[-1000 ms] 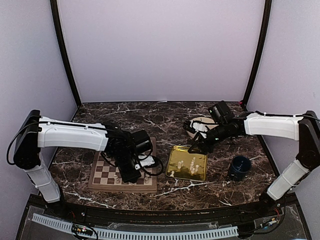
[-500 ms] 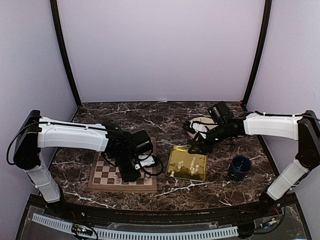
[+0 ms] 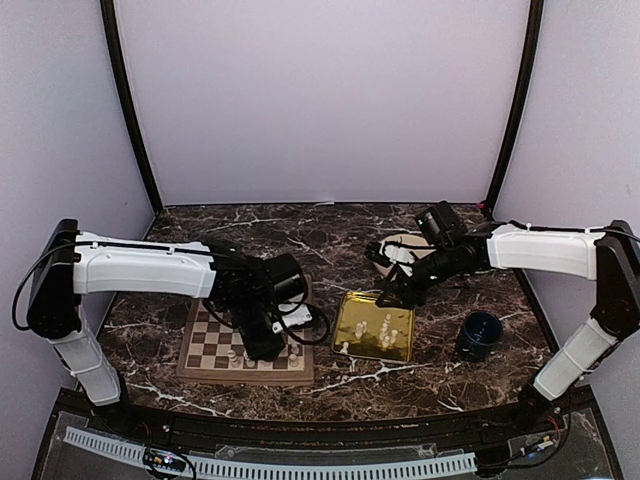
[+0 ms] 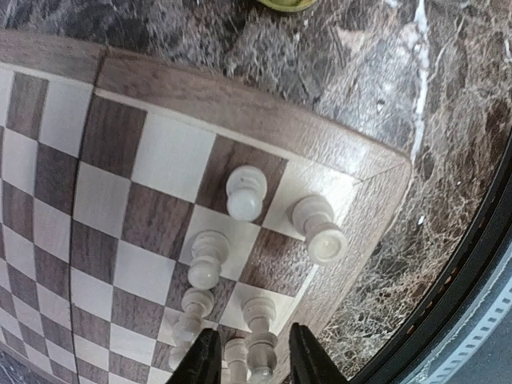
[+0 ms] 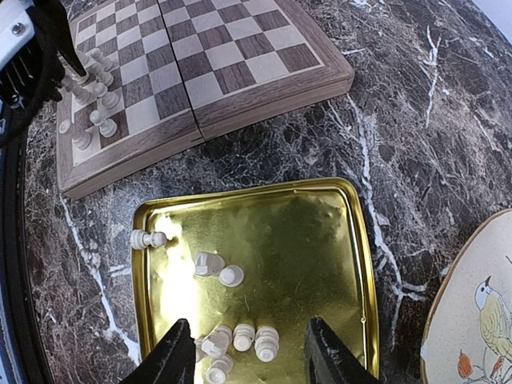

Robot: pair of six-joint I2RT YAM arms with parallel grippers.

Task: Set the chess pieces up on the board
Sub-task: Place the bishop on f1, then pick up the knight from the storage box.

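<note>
The placing step is in hand. The left gripper (image 4: 254, 332) hangs over the near right corner of the board (image 4: 200, 90), jaws apart around one standing figure (image 4: 261, 352), with other chess pieces (image 4: 246, 192) upright on squares beside it. Just right of the board, the gold tray (image 5: 336, 240) holds more, mostly upright. The right gripper (image 5: 248, 324) hovers above them, jaws apart. Next, I judge, the left must rise without knocking neighbours, and the right must drop onto one tray piece.

The dark marble table (image 3: 325, 228) carries the board (image 3: 205, 345), a gold tray (image 3: 355, 318), a blue cup (image 3: 478, 335) and a bird-painted plate (image 5: 472, 320)
</note>
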